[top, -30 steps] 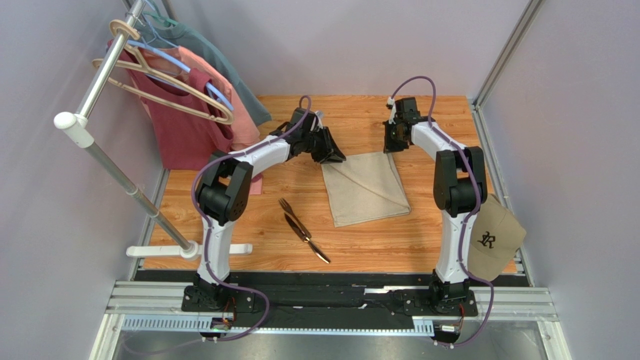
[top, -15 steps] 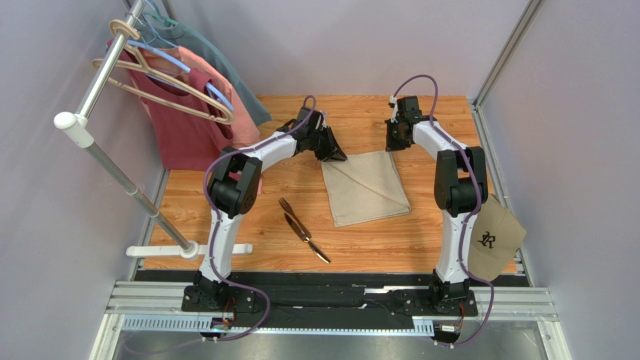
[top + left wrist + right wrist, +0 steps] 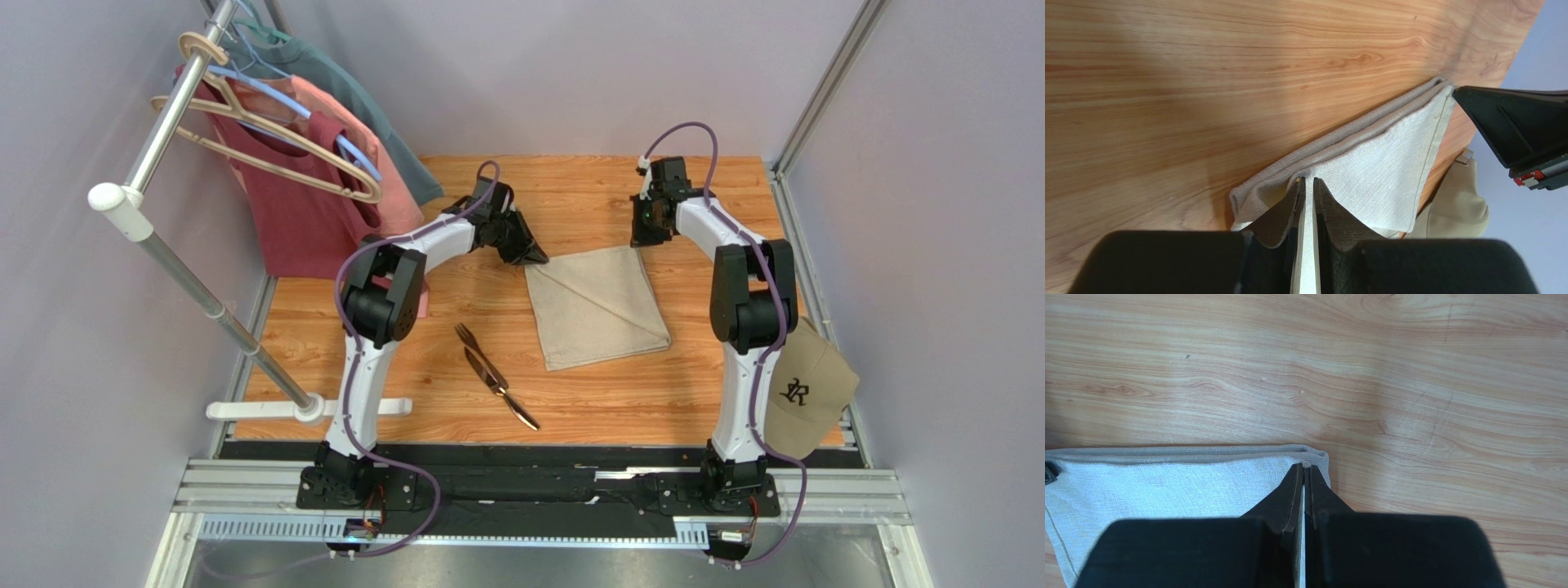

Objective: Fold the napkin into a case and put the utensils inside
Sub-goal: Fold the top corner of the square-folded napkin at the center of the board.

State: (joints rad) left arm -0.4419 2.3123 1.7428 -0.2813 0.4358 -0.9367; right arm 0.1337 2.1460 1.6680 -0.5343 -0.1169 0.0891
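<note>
The beige napkin [image 3: 597, 306] lies flat at the table's middle, folded over with a diagonal crease. My left gripper [image 3: 535, 255] sits low at its far left corner. In the left wrist view the left gripper [image 3: 1306, 180] has its jaws almost together, and the napkin [image 3: 1389, 165] puckers around the tips. My right gripper [image 3: 638, 238] is at the far right corner. Its own view shows the right gripper [image 3: 1304, 468] shut, tips pinching the napkin [image 3: 1168, 484] at the hem. The dark fork [image 3: 470, 339] and knife [image 3: 510, 401] lie side by side left of the cloth.
A garment rack [image 3: 184, 263] with red and pink shirts [image 3: 307, 184] on hangers crowds the far left. A tan cap [image 3: 810, 392] hangs off the table's right edge. Grey walls close in on both sides of the wooden table [image 3: 613, 398].
The left jaws have narrowed onto the napkin's corner, and the left arm's elbow has swung inward. The right arm, napkin and utensils have not moved.
</note>
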